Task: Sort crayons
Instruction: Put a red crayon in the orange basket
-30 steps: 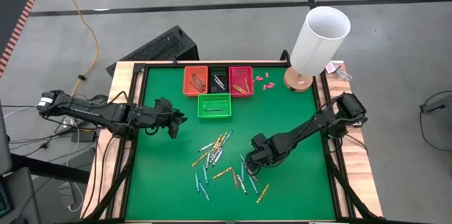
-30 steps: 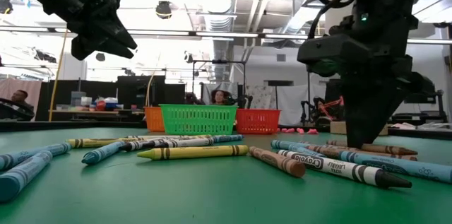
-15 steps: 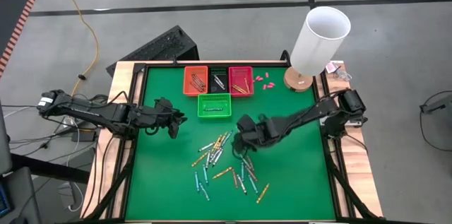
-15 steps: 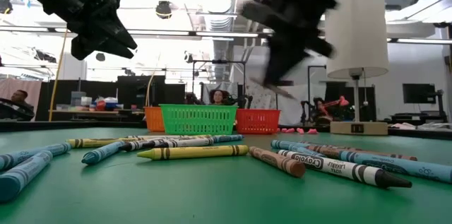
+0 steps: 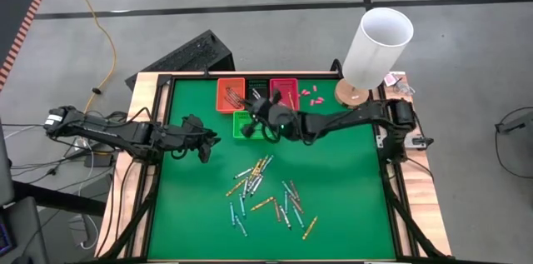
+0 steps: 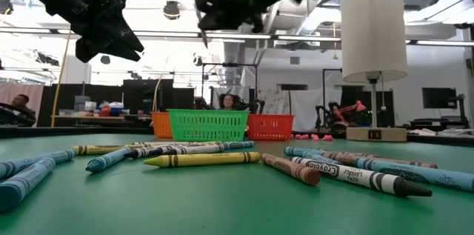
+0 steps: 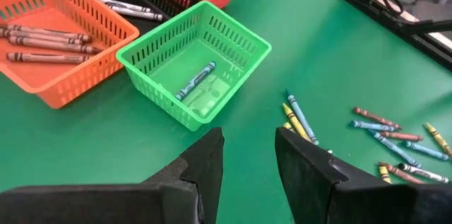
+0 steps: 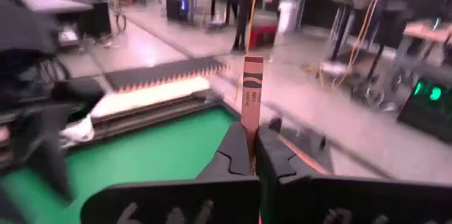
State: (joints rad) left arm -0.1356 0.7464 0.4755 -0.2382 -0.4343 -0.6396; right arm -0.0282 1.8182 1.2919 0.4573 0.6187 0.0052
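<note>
Several crayons [image 5: 266, 191] lie loose in the middle of the green table; they also show in the low view [image 6: 201, 159]. My right gripper [image 5: 258, 114] hangs above the baskets at the far side, shut on a reddish-brown crayon [image 8: 251, 90]. My left gripper [image 5: 208, 144] waits open and empty, high over the table's left part, with the green basket ahead of its fingers [image 7: 248, 164]. The green basket [image 7: 194, 68] holds one blue crayon [image 7: 195, 81]. The orange basket [image 7: 42, 40] holds brown crayons. My right gripper pinches the crayon's lower part [image 8: 248, 136] between its two fingers. The crayon lies along the fingers and sticks out past their tips. The arm reaches in from the table's right. The crayon is lifted clear of the table and the baskets.
An orange basket [image 5: 231, 95], a black one [image 5: 257, 93] and a red one [image 5: 284, 95] stand in a row at the far edge, the green basket [image 5: 252, 125] in front of them. A white lamp [image 5: 376, 43] stands at the far right, with pink bits [image 5: 310, 95] beside it.
My right gripper has risen from the right side of the crayon pile and swung toward the table's far left, up over the baskets, carrying the reddish-brown crayon clear of the table. It has turned from pointing down toward level.
</note>
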